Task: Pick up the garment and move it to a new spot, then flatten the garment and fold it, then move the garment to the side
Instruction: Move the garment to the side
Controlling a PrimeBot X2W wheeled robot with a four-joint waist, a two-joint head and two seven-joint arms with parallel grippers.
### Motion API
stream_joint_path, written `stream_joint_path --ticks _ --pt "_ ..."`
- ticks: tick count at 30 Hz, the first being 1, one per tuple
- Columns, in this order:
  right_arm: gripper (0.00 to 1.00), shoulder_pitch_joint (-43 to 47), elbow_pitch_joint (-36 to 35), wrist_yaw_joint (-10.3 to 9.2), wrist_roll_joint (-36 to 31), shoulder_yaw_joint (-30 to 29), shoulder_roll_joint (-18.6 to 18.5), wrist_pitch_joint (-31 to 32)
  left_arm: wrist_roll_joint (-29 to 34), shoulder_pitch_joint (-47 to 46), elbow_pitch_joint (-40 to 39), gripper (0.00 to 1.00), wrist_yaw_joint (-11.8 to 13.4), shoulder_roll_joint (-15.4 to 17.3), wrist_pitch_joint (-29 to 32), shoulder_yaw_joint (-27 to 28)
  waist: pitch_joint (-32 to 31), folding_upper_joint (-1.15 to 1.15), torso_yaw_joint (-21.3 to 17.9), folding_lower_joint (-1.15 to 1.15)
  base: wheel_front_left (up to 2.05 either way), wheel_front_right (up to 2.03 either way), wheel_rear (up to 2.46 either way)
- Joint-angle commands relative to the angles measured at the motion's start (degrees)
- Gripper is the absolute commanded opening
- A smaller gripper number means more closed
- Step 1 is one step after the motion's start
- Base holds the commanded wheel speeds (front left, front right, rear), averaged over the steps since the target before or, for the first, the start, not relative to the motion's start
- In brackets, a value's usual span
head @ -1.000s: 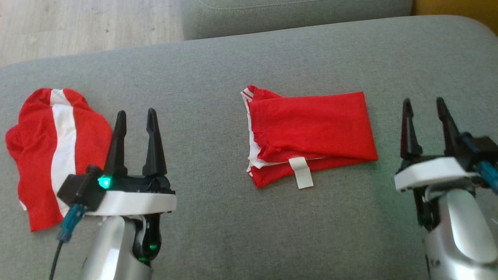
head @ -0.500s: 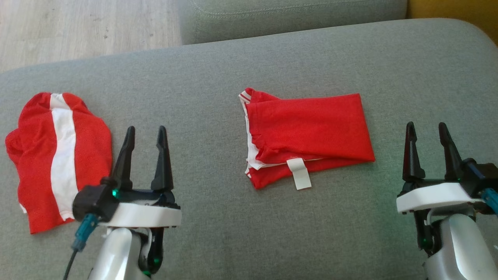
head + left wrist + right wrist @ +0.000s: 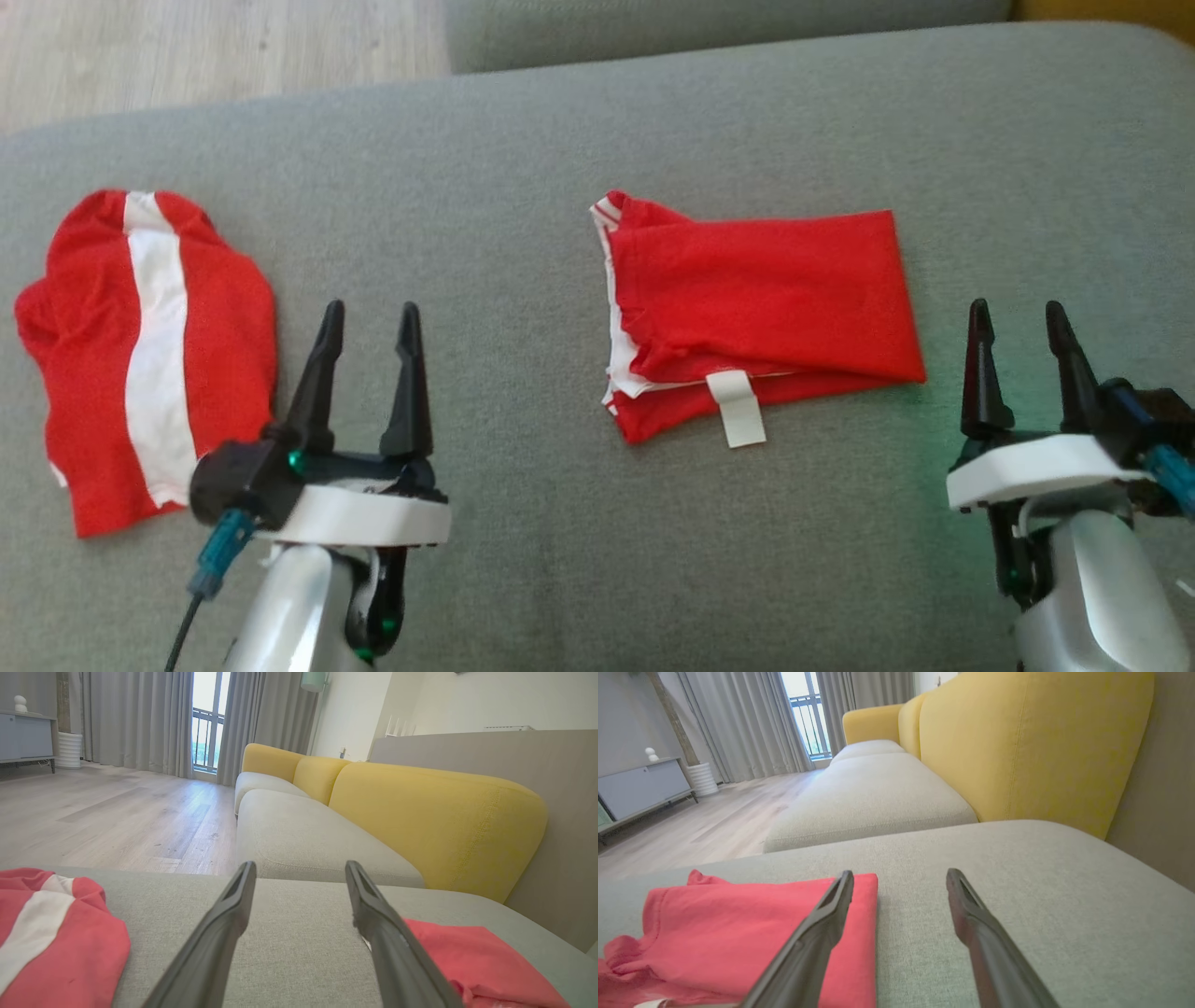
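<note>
One folded red garment (image 3: 766,299), white-trimmed; a white tab (image 3: 738,409), possibly a label.

- No legible text, brand, number or sign appears in any view.
- The white tag (image 3: 736,409) on the folded red garment (image 3: 766,299) carries no discernible print.

Red knit garment (image 3: 766,299) matt; grey cushion (image 3: 560,131) coarse woven fabric.

Your left gripper (image 3: 371,308) has drawn back and shifted right, away from the striped garment (image 3: 140,355). Your right gripper (image 3: 1016,304) has drawn back too.
</note>
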Motion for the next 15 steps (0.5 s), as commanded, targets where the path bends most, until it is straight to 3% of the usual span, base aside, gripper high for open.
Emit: stream_joint_path --ticks 1,15 --pt "1.0 -3.37 -0.19 -0.04 0.43 1.51 -0.11 0.06 -0.81 -2.93 -1.79 1.0 0.04 0.35 -0.29 1.11 1.59 0.0 1.05 0.0 0.0 0.0 0.0" --pt "1.0 -12.12 18.33 -0.04 4.33 3.5 -0.11 3.79 1.46 -5.66 -1.2 1.0 -0.39 0.35 -0.29 -2.02 6.98 0.0 4.46 0.0 0.0 0.0 0.0"
